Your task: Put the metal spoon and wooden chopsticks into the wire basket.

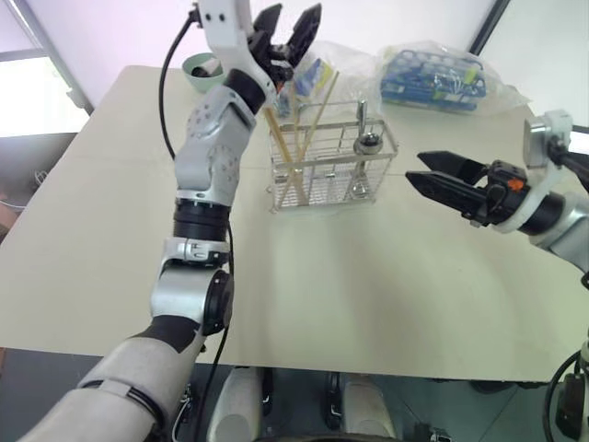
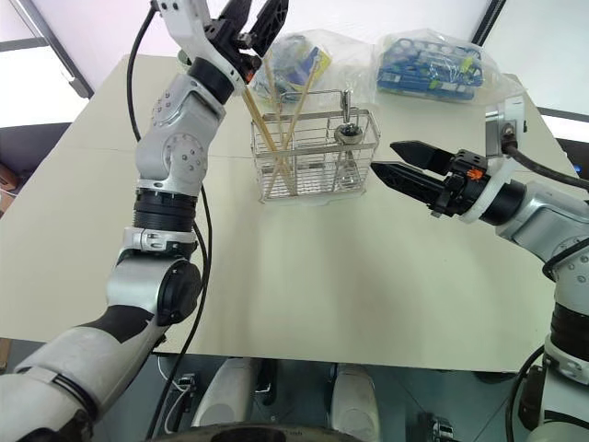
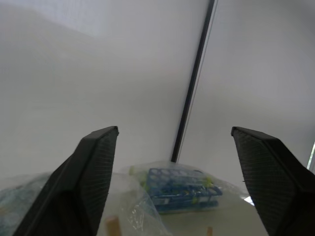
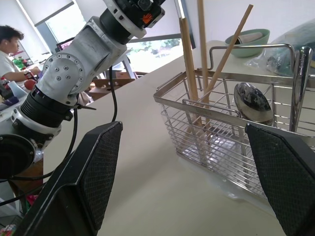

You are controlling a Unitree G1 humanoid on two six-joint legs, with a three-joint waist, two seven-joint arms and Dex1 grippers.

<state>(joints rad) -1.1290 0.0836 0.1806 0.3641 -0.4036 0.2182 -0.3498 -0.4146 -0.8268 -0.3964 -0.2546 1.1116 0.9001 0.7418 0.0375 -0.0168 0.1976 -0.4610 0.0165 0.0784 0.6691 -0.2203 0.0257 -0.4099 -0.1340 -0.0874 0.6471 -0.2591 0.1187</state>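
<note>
Head camera views show our left gripper [image 1: 287, 35] raised above the back of the table [image 1: 368, 295], its two black fingers spread wide with nothing between them, just over the tops of the wooden chopsticks [image 1: 299, 138]. Those chopsticks stand inside the wire basket [image 1: 331, 168], leaning and crossing in its left part, their upper ends rising well past the rim. We see the metal spoon [image 4: 252, 102] in the same basket, toward its right part, bowl up and resting against the wires beside a shiny upright post. Our right gripper [image 2: 386, 161] hangs above the table just to the right of the basket, pointing at it, jaws parted and holding nothing. Behind the basket lie clear plastic bags [image 1: 442, 78] with blue contents, and a pale green bowl [image 1: 202, 69] sits at the far left. A person [image 4: 11, 49] sits in the background of our right wrist view.
</note>
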